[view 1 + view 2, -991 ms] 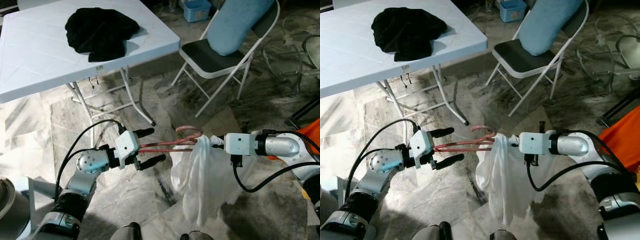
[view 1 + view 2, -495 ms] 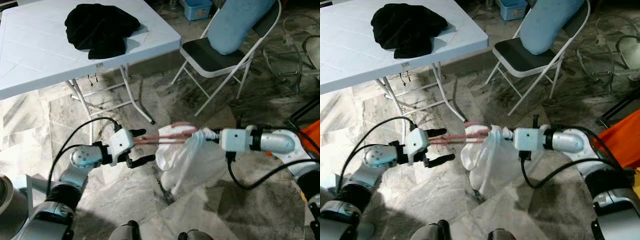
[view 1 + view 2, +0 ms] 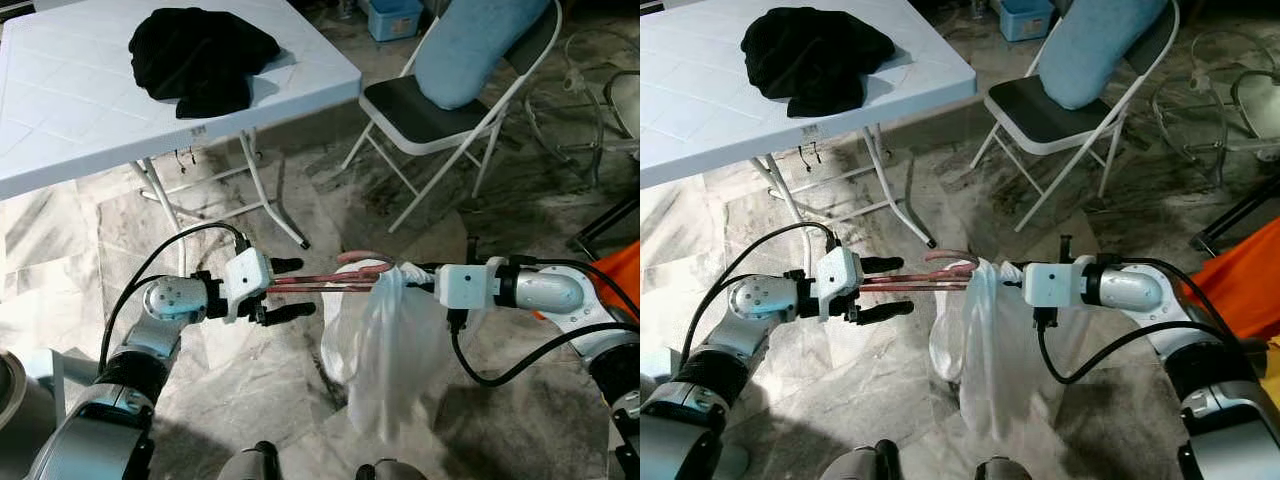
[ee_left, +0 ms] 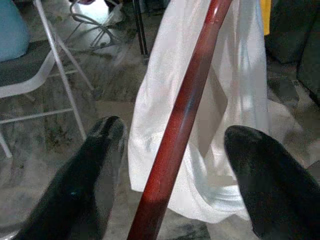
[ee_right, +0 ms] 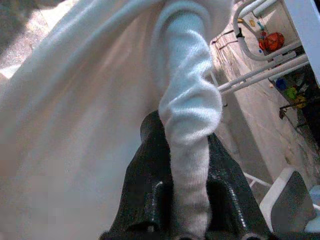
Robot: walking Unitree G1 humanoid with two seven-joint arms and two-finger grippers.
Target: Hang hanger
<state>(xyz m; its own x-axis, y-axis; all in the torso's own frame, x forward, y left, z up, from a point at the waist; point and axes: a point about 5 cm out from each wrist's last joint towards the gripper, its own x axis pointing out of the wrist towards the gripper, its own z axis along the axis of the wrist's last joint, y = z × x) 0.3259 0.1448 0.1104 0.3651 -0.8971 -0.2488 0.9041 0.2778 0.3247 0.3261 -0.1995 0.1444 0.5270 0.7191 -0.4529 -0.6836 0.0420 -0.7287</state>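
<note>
Two grippers: left gripper [image 3: 288, 289] spread around hanger [image 3: 330, 284]; right gripper [image 3: 418, 274] pinching white garment [image 3: 385, 350]

A reddish hanger [image 3: 330, 284] lies level, white garment [image 3: 385, 345] draped from it.

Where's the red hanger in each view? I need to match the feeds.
Left eye view: red hanger mid-frame, between both arms.
Right eye view: mid-frame, same spot.
Left wrist view: bar running between the left claw's fingers.
Right wrist view: not seen; cloth covers it.
Shared landmark: white garment.
</note>
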